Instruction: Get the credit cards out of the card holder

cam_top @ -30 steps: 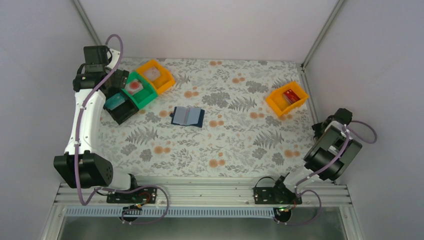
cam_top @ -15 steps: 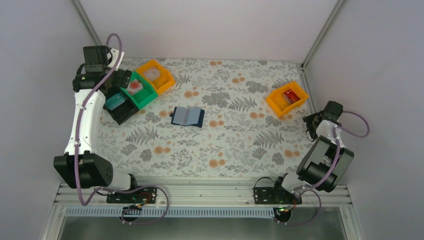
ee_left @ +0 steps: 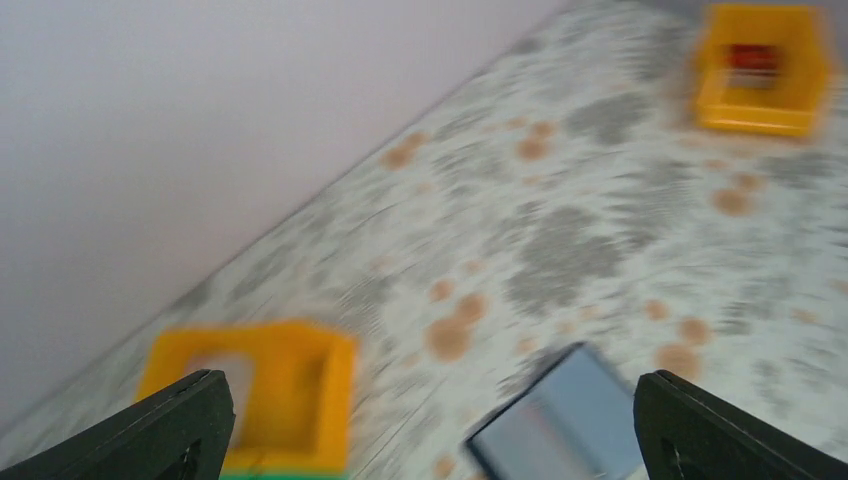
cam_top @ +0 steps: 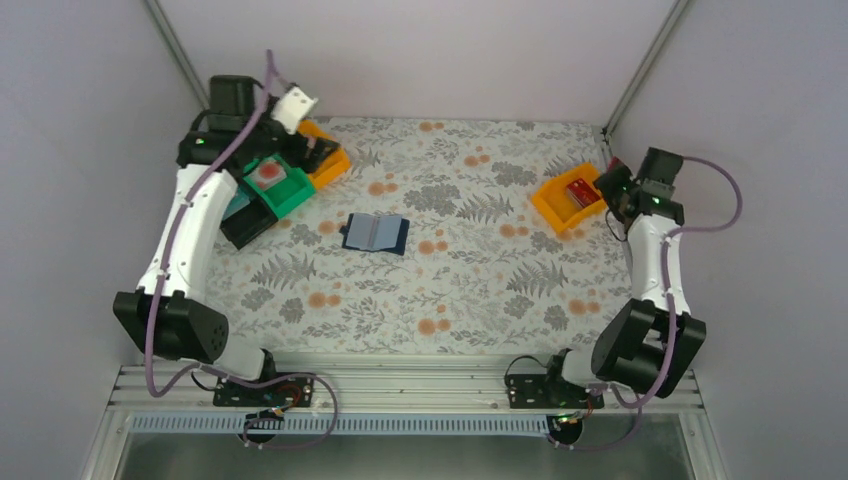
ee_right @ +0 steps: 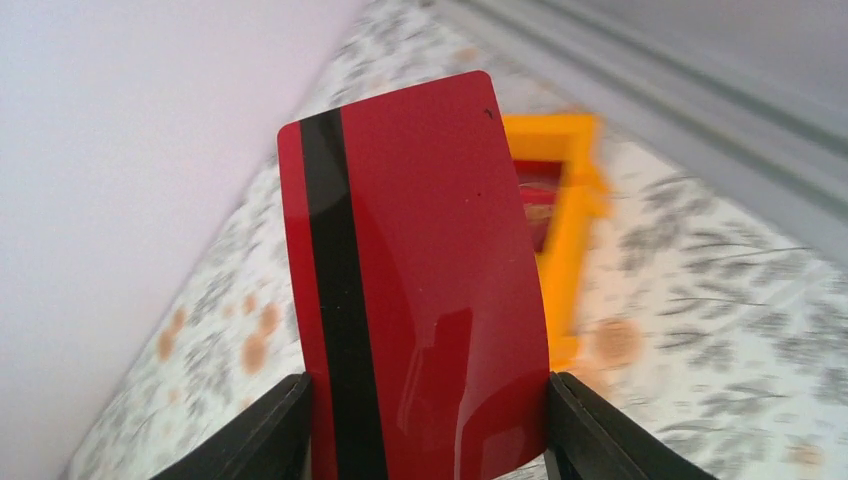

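Observation:
The card holder (cam_top: 374, 233) lies open on the flowered table, dark navy with lighter blue pockets. It shows blurred at the bottom of the left wrist view (ee_left: 565, 420). My left gripper (cam_top: 318, 150) hovers wide open and empty over the left orange bin (cam_top: 336, 162), its fingers (ee_left: 190, 415) far apart. My right gripper (cam_top: 612, 186) is shut on a red credit card (ee_right: 430, 270) with a black stripe, held upright by its long edges, right beside the right orange bin (cam_top: 552, 208). Another red card (cam_top: 581, 191) lies inside that bin.
A green bin (cam_top: 290, 198) holding a pale card with a reddish blotch (cam_top: 268, 175) and a black bin (cam_top: 242, 228) stand next to the left orange bin, partly under the left arm. Enclosure walls rise close behind and beside both bin groups.
The left arm swung up and right, from the black bin to over the left orange bin. The right arm stretched away from the near right edge up to the right orange bin, still gripping the card.

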Controlling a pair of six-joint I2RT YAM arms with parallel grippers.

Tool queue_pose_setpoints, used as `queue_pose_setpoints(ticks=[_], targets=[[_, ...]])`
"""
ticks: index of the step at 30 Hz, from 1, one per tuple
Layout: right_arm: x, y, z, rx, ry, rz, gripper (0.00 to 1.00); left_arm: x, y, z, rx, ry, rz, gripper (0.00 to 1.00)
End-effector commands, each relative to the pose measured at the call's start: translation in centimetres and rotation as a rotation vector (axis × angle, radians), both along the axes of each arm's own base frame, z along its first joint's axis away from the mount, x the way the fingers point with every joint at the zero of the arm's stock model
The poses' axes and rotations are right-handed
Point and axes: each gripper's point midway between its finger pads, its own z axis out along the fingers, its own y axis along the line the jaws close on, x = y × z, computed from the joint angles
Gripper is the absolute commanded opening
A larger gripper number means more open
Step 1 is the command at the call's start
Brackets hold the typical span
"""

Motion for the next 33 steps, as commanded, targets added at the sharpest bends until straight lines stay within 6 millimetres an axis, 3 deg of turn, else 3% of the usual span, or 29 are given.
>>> queue_pose_setpoints(ticks=[1,5,10,14,17,24,29,33], targets=[[1.7,6.5,2.2,0.027,-0.027,0.207,0.54,-4.1,-9.3,2.3,-0.007,-0.173,-0.493,1.00],[2.9,13.8,3.5,0.048,-0.059,0.403,0.55,-7.5,-13.3,2.5,0.002,-0.298,-0.773,1.00],[2.4,25.1,5.9,0.062,-0.123,0.758,0.54,-6.5,-14.8,0.8,0.188,-0.407,-0.833,1.00],[-0.1,32.6,7.4,0.059,-0.156,1.037,0.54,-6.1,-16.0,-2.2,0.439,-0.453,-0.895,1.00],[-3.0,36.8,8.5,0.083,-0.203,1.239,0.56,-6.7,-16.0,-3.8,0.580,-0.474,-0.947,1.00],[-8.1,41.1,8.2,0.213,-0.175,1.482,0.56,-7.7,-16.0,-1.6,0.609,-0.539,-0.949,1.00],[-9.6,43.1,9.1,0.303,-0.171,1.562,0.56,-8.5,-16.8,-3.0,0.656,-0.518,-0.967,0.95],[-9.7,43.5,9.4,0.303,-0.167,1.569,0.57,-9.1,-17.1,-2.9,0.641,-0.513,-0.973,0.83]])
